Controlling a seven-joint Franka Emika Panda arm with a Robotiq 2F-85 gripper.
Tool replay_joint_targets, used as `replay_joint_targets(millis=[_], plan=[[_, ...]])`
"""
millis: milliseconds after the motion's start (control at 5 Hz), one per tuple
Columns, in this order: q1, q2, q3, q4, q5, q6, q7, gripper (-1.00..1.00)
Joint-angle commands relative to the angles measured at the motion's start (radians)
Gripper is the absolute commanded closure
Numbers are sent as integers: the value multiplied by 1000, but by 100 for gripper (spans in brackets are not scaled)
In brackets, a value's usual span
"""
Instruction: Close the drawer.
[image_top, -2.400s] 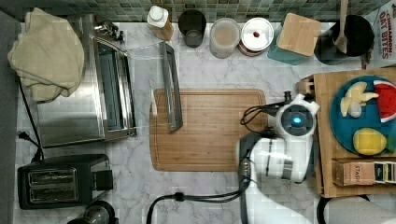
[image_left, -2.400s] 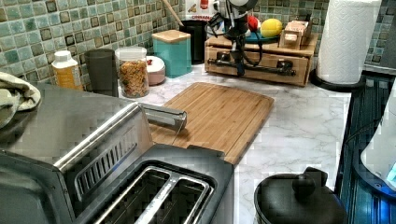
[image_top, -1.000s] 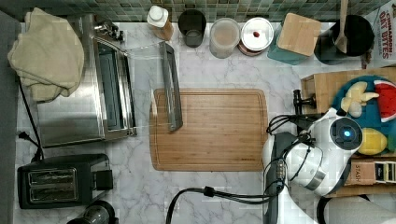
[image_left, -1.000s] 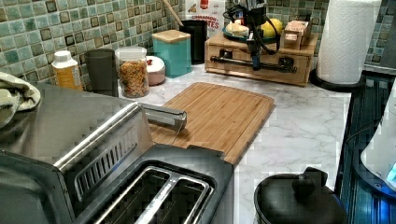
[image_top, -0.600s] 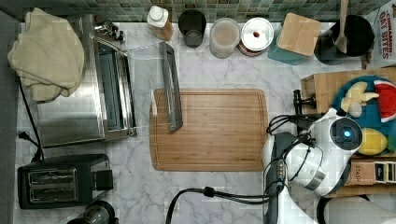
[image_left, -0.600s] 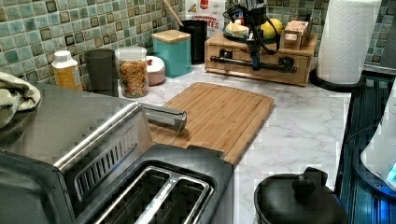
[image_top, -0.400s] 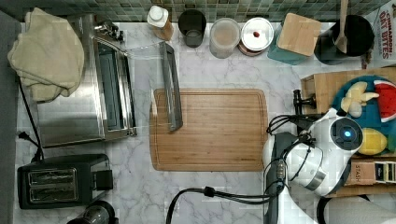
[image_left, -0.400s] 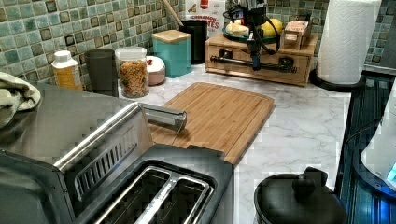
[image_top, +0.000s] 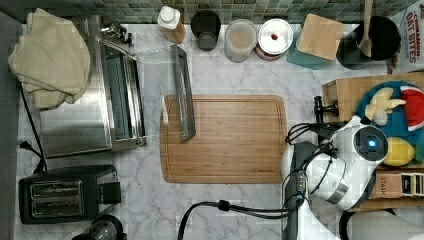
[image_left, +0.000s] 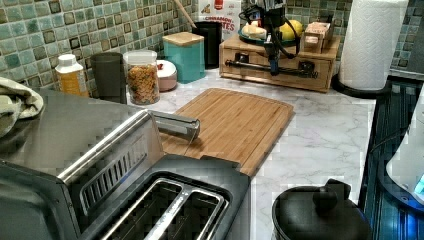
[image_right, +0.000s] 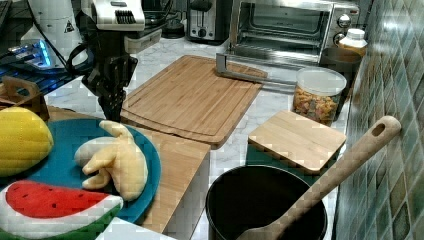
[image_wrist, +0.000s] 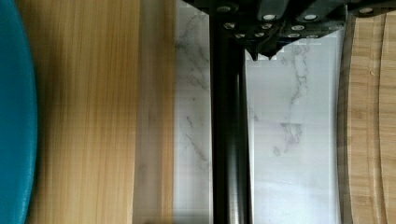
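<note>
The drawer (image_left: 300, 80) sits pushed into the wooden stand, its light-wood front flush with the stand's face in the left view. Its long black bar handle (image_left: 250, 65) runs across that front. My gripper (image_left: 273, 70) hangs straight down at the middle of the handle, fingers together, on the cutting-board side of the bar. In the wrist view the handle (image_wrist: 226, 140) runs past my gripper (image_wrist: 264, 53), with marble under it. The right view shows my gripper (image_right: 111, 112) beside the stand's edge. In the top view one handle post (image_top: 320, 107) sticks out beside the arm.
A blue plate (image_right: 60, 165) of toy fruit sits on the stand top. The bamboo cutting board (image_top: 225, 137) lies on the marble just off the stand. A toaster oven with its door open (image_top: 180, 90), jars, a paper-towel roll (image_left: 372, 42) and a black pot (image_right: 265, 205) ring the counter.
Since 2.4 s ago the arm moved toward the stand and the drawer front moved in. Over the last second nothing has moved.
</note>
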Motion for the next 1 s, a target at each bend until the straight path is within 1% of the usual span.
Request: replay_joint_targets(millis=[200, 400, 1000], plan=[[-117, -58, -77, 71, -22, 10, -59, 100], [-98, -57, -97, 71, -18, 11, -62, 100], [-96, -57, -99, 71, -17, 11, -62, 100]])
